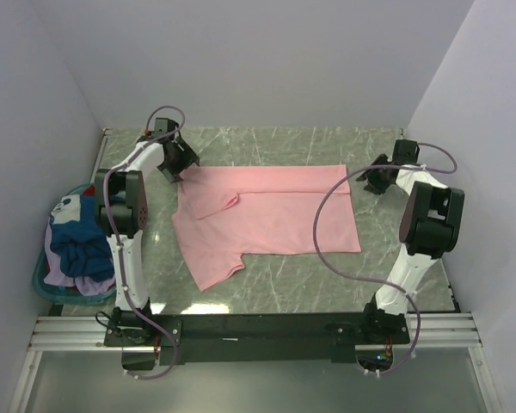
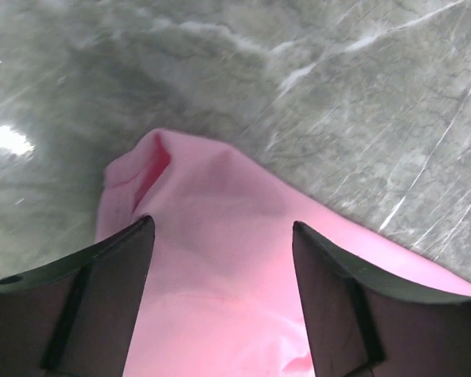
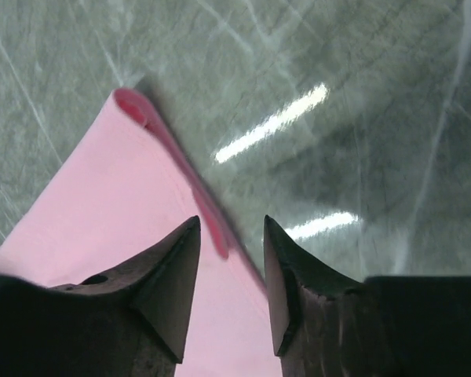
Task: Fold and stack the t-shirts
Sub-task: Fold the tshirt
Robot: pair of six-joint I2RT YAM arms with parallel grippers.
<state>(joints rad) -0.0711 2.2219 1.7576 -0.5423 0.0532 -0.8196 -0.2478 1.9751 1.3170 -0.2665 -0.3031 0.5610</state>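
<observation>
One pink shirt point(image 1: 267, 215) flat on one table point(image 1: 284, 146); left hand point(image 2: 224, 228) wide, right hand point(image 3: 231, 224) narrowly parted, both empty; one basket point(image 1: 69, 298) of bunched shirts point(image 1: 82, 245).

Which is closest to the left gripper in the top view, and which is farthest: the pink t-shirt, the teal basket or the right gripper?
1. pink t-shirt, directly under the left gripper
2. teal basket, off to the near left
3. right gripper, across the shirt, far right

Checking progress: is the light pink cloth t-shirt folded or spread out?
Partly folded. The light pink cloth t-shirt has its far edge doubled over, but lies mostly flat with one sleeve sticking out.
</observation>
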